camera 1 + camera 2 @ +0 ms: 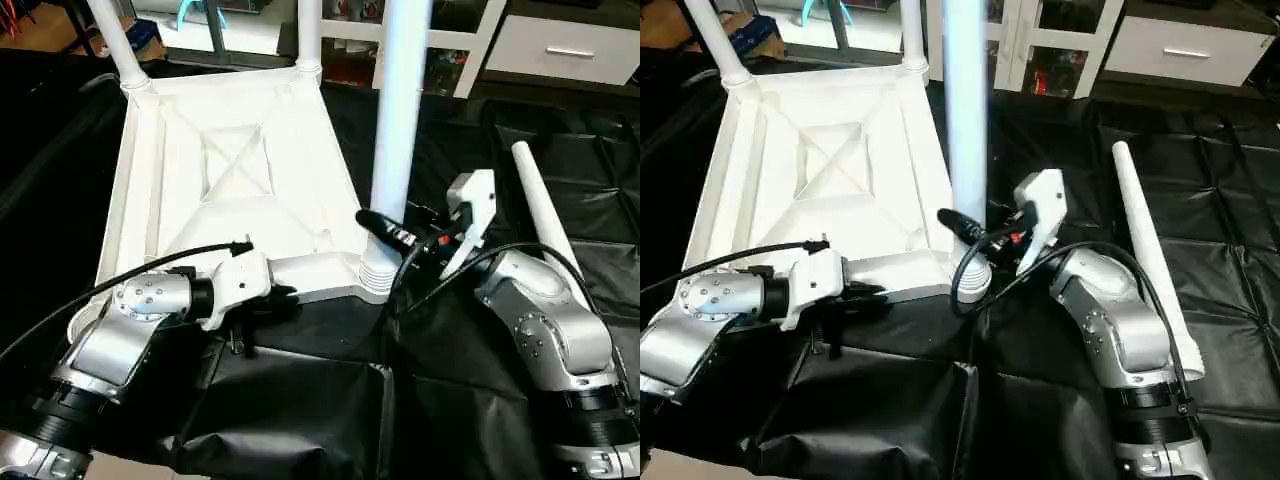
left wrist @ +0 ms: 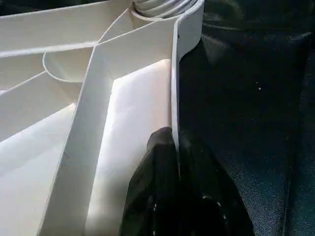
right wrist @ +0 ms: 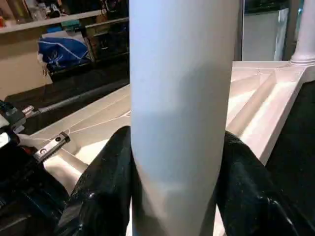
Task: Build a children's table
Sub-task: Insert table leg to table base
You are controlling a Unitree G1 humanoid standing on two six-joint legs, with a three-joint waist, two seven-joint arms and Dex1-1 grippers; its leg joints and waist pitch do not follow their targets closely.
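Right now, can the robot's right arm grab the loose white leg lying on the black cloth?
Probably not: the right gripper is shut on an upright leg, though the loose leg lies close beside it.

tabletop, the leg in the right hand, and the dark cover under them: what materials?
Tabletop: looks like moulded white plastic, matte, with ribs cast into its underside. Leg: smooth white tube, likely plastic, slight sheen. Cover: thin black sheet, probably plastic film or coated fabric; it creases and glints.

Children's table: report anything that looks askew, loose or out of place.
One odd item: a loose leg lies flat on the black cloth beside the right arm, not socketed. The tabletop lies upside down with three legs standing in corner sockets; the right gripper clasps the near one. No damage is visible.
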